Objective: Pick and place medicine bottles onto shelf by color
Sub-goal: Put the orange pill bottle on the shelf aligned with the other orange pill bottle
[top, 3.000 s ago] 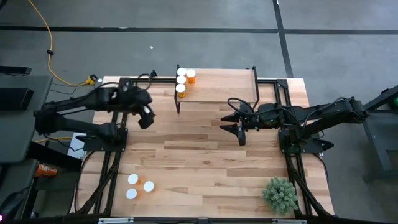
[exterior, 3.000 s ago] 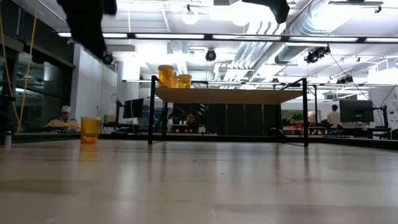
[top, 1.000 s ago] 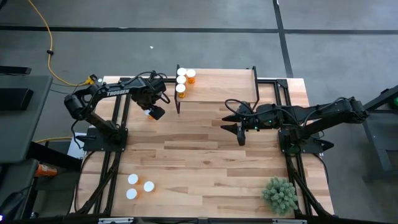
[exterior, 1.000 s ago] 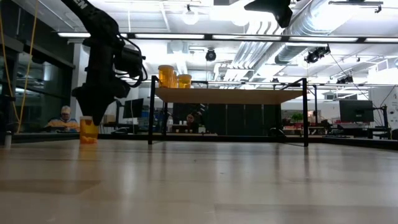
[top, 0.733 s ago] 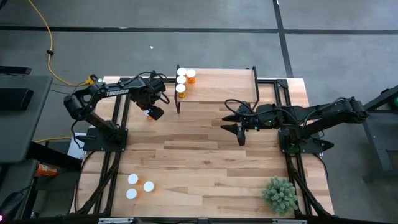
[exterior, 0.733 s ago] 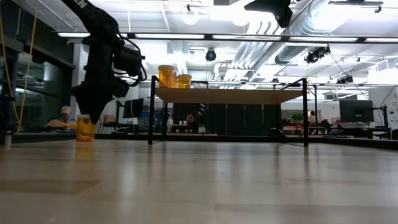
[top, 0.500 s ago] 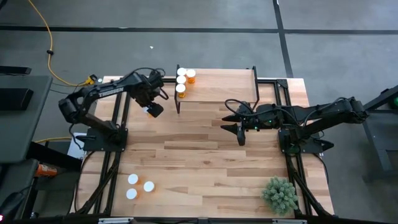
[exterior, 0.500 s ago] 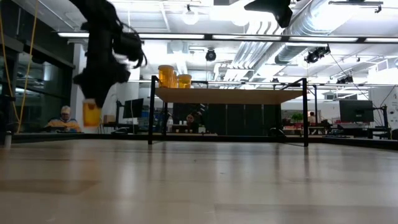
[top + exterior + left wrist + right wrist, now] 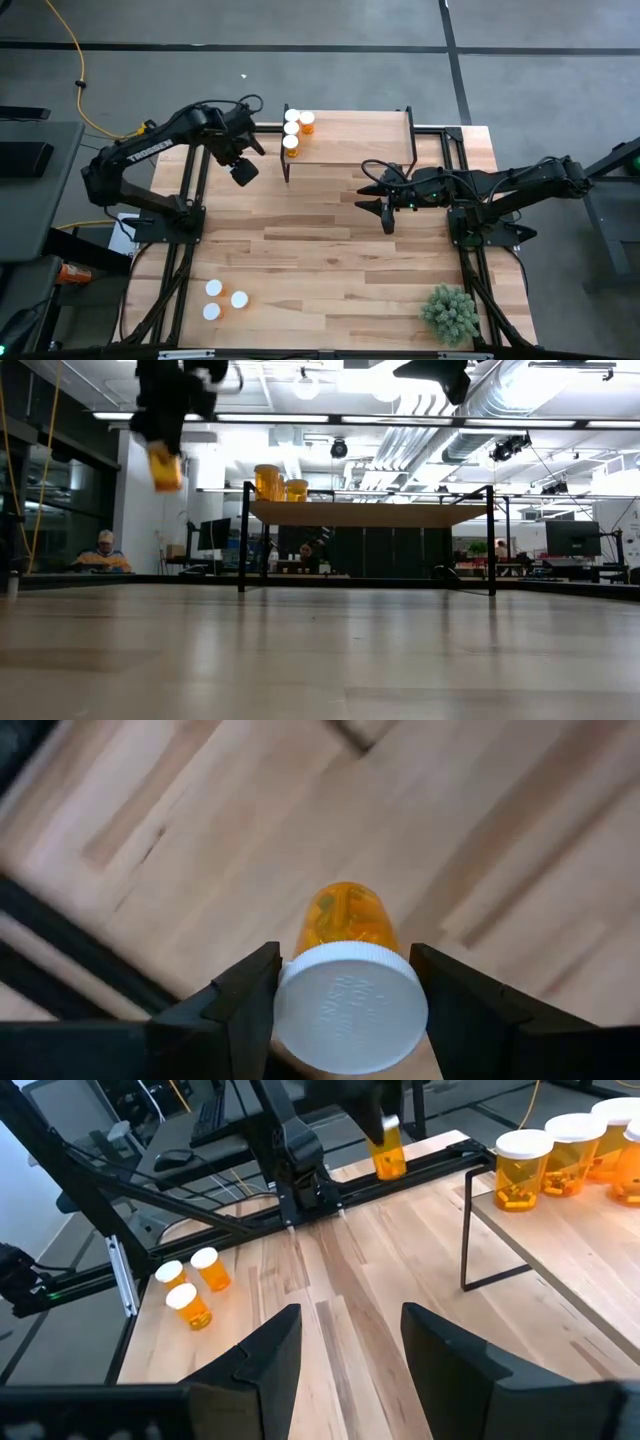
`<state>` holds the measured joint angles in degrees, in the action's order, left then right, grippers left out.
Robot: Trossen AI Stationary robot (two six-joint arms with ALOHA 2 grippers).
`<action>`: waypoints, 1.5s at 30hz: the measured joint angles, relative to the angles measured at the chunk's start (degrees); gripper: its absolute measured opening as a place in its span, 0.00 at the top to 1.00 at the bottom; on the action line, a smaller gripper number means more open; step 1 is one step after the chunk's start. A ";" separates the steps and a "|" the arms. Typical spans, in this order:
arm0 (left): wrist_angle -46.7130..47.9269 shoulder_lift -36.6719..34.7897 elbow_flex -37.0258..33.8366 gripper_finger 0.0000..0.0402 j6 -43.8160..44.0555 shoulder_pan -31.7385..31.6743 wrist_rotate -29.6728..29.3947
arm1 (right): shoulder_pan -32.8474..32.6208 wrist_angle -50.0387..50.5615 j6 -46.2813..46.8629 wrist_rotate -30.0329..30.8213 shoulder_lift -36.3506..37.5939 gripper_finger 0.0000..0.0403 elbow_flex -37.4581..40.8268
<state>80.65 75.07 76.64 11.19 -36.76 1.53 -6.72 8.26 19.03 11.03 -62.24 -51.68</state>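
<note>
Since half a second ago the left gripper (image 9: 243, 170) has risen, lifting its bottle (image 9: 164, 467) clear of the table (image 9: 330, 250). Its jaws clamp the bottle, which hangs tilted, cap up, at nine o'clock of the shelf (image 9: 360, 138). The right gripper (image 9: 380, 200) waits mid-table, jaws apart.

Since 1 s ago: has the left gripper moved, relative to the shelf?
Yes. The left gripper, shut on a medicine bottle, has risen from table height to above the shelf board in the low view. The right gripper waits mid-table.
</note>
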 joint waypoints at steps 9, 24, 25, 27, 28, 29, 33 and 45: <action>0.58 6.24 19.72 0.50 2.18 11.88 -0.02 | 0.00 0.21 0.00 0.00 -0.02 0.60 0.00; 0.53 35.46 51.81 0.49 -10.44 14.25 -8.38 | -0.02 1.71 0.01 0.01 0.00 0.60 -0.02; 0.51 36.86 52.63 0.49 -11.52 13.84 -9.02 | -0.02 2.06 0.01 0.02 0.00 0.60 -0.02; 0.85 39.34 53.68 0.48 -13.44 12.78 -11.20 | -0.02 2.55 0.02 0.02 -0.01 0.60 -0.02; 1.10 40.33 53.96 0.48 -14.14 12.20 -12.75 | -0.02 2.71 0.04 0.02 0.00 0.60 -0.02; 1.58 41.05 54.00 0.48 -14.67 11.50 -14.21 | -0.02 2.80 0.27 0.02 0.01 0.60 -0.02; 3.52 43.96 54.06 0.48 -14.87 8.62 -17.52 | -0.02 3.06 1.57 0.04 0.00 0.60 -0.02; 2.56 46.05 54.04 0.48 -16.43 5.27 -12.44 | -0.02 3.16 1.55 1.10 -0.01 0.60 -0.02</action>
<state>83.21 121.12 130.67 -5.24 -31.48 -10.91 -6.74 11.42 20.57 12.13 -62.25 -51.70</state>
